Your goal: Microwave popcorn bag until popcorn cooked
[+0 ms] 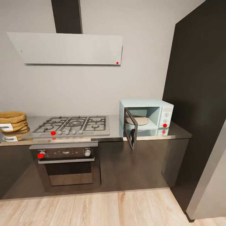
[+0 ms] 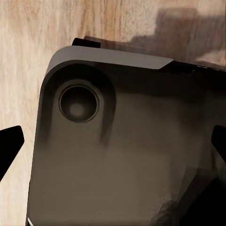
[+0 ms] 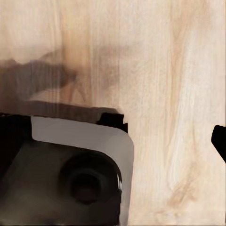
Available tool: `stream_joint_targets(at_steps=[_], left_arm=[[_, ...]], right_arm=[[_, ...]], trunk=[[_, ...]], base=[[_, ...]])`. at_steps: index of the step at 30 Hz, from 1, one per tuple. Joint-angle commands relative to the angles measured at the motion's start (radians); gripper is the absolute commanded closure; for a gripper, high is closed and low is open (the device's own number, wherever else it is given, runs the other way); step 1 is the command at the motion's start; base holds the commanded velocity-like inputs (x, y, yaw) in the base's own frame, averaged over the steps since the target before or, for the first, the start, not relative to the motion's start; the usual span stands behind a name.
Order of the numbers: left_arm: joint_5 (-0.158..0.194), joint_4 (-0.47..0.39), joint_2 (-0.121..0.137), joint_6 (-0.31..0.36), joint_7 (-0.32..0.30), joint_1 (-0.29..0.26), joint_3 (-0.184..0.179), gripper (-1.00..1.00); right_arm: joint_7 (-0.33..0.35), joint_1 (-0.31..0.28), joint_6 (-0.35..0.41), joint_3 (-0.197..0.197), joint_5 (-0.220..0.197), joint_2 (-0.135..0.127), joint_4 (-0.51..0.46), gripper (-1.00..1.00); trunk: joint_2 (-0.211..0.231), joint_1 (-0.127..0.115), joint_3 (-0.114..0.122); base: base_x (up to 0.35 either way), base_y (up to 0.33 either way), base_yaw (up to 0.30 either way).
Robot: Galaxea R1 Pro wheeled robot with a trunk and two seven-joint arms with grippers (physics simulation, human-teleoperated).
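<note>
Presently listed: popcorn bag [image 1: 12, 121], far left of frame, on the grey tabletop [image 1: 114, 133] beside the gas hob [image 1: 71, 125]. Microwave [image 1: 146, 115], right of centre, door swung open. Left claw [image 2: 113, 141] and right claw [image 3: 113, 136]: fingertips at frame edges, spread wide, holding nothing, over wood floor [image 3: 160, 70].

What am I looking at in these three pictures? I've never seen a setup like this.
A simulated wheeled robot with two arms. The large picture comes from its head camera, facing a kitchen: a grey countertop carries the popcorn bag at far left, a gas hob, and a mint microwave with its door open. The other two pictures come from cameras on each wrist, both looking down at the wood floor and the robot's own dark base. Only slivers of the jaws show at the edges; nothing is held.
</note>
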Motion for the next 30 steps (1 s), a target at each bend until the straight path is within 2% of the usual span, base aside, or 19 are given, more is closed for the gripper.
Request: stream_joint_targets(at_steps=[1, 3, 6, 14, 16, 18, 21, 22, 24, 27, 30], left_arm=[[0.006, 0.0, 0.0, -0.002, 0.001, 0.0, 0.002, -1.0], [0.006, 0.0, 0.0, -0.002, 0.001, 0.0, 0.002, -1.0], [0.006, 0.0, 0.0, -0.002, 0.001, 0.0, 0.002, -1.0], [0.007, 0.0, 0.0, -0.003, 0.001, 0.0, 0.002, -1.0], [0.012, 0.0, 0.0, -0.002, 0.001, 0.0, 0.003, -1.0], [0.025, 0.0, 0.0, -0.003, 0.001, 0.0, 0.002, -1.0], [0.049, 0.0, 0.0, -0.003, 0.001, 0.0, 0.001, -1.0], [0.052, 0.0, 0.0, -0.003, 0.001, 0.0, 0.001, -1.0], [0.056, 0.0, 0.0, -0.003, 0.001, 0.0, 0.001, -1.0], [0.058, 0.0, 0.0, -0.002, 0.001, 0.0, 0.001, -1.0], [0.058, 0.0, 0.0, -0.002, 0.001, 0.0, 0.001, -1.0]], right_arm=[[0.002, 0.03, -0.022, -0.013, 0.007, 0.013, 0.003, -1.0], [-0.011, 0.053, -0.033, -0.014, 0.007, 0.028, 0.003, -1.0], [-0.044, 0.058, -0.034, -0.014, 0.007, 0.033, 0.003, -1.0], [-0.071, 0.059, -0.04, -0.015, 0.007, 0.034, 0.003, -1.0], [-0.074, 0.059, -0.041, -0.031, -0.027, 0.032, 0.003, -1.0], [-0.08, 0.059, -0.037, -0.058, -0.099, 0.029, 0.003, -1.0], [-0.089, 0.059, -0.034, -0.067, -0.14, 0.031, 0.003, -1.0], [-0.092, 0.059, -0.034, -0.067, -0.143, 0.032, 0.003, -1.0], [-0.1, 0.059, -0.034, -0.067, -0.141, 0.033, 0.003, -1.0], [-0.113, 0.059, -0.034, -0.066, -0.108, 0.036, 0.003, -1.0], [-0.117, 0.059, -0.036, -0.066, -0.048, 0.036, 0.003, -1.0]], trunk=[[-0.001, 0.0, -0.001], [-0.001, 0.0, -0.001], [-0.001, 0.0, -0.001], [-0.001, 0.0, -0.001], [-0.001, 0.0, -0.001], [-0.001, 0.0, -0.001], [-0.001, 0.0, -0.001], [-0.001, 0.0, -0.001], [-0.001, 0.0, -0.001], [-0.001, 0.0, -0.001], [-0.001, 0.0, -0.001]], base=[[0.0, 0.0, 0.0], [0.0, 0.0, 0.0], [0.0, 0.0, 0.0], [0.0, 0.0, 0.0], [0.0, 0.0, 0.0], [0.0, 0.0, 0.0], [0.0, 0.0, 0.032], [0.0, 0.0, 0.16], [0.0, 0.0, 0.22], [0.0, 0.0, 0.267], [0.0, 0.0, 0.277]])
